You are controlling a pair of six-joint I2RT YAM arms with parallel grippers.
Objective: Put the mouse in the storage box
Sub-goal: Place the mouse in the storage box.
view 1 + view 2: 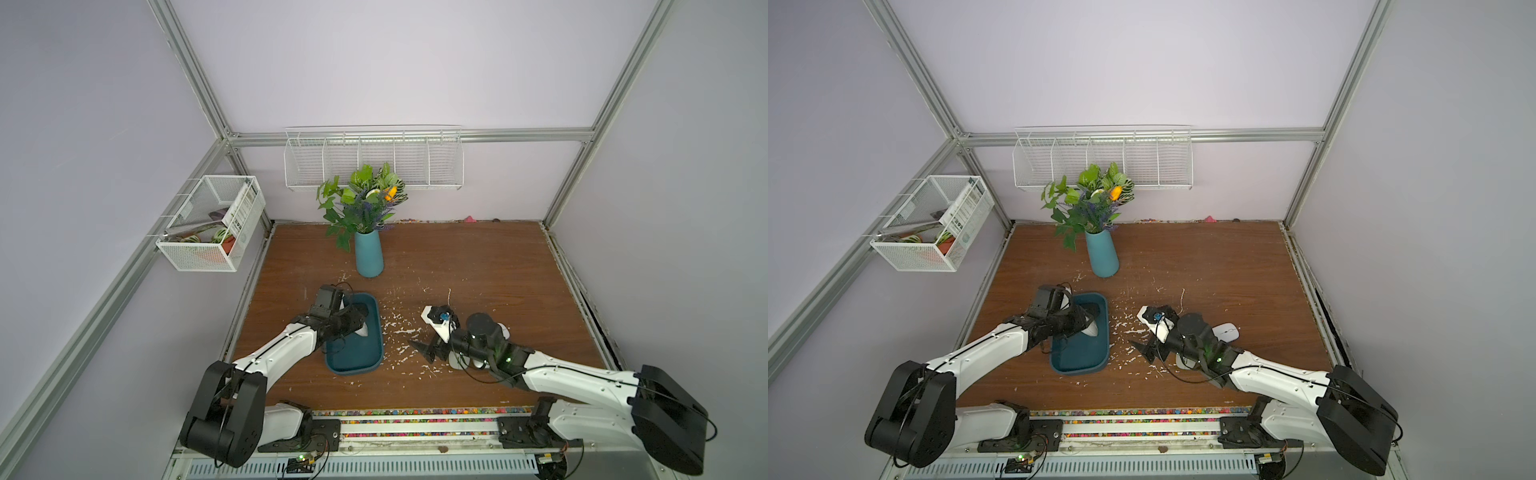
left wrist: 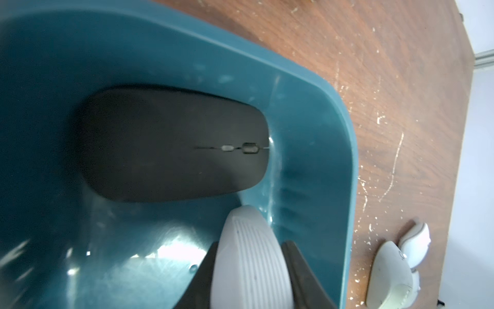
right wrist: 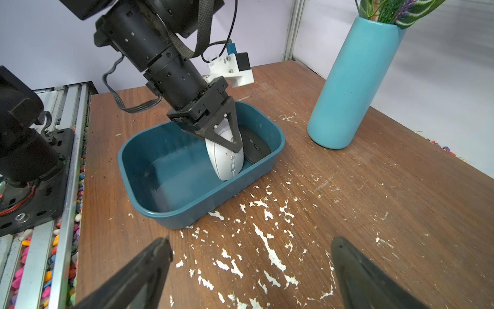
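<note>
The white mouse (image 3: 226,160) is inside the storage box (image 3: 165,211). It stands on its edge with its nose pointing down, in the half of the box toward the back edge of the desk (image 3: 387,203). It is close to the long wall that faces the right arm.

The left fingers (image 3: 236,141) reach down into the box from above and hold the mouse. In the left wrist view one finger lies along each flank, set narrow, with the ribbed shell between them. The tips end partway down the body, so the mouse's lower end sticks out beyond them toward the box floor. The box's near wall hides whether that end touches the floor.

Just beside the white mouse, at the back end of the box, a black mouse (image 2: 171,144) lies flat with its wheel toward the long wall that faces the right arm.

The box sits near the left edge of the desk, in the front half. The right fingers (image 3: 149,267) stand wide apart with nothing between them, over chipped bare desk near the box's right wall. Three pale mice (image 2: 390,275) lie on the desk by the right arm, apart from the box. A teal vase (image 3: 352,80) stands toward the back edge.
</note>
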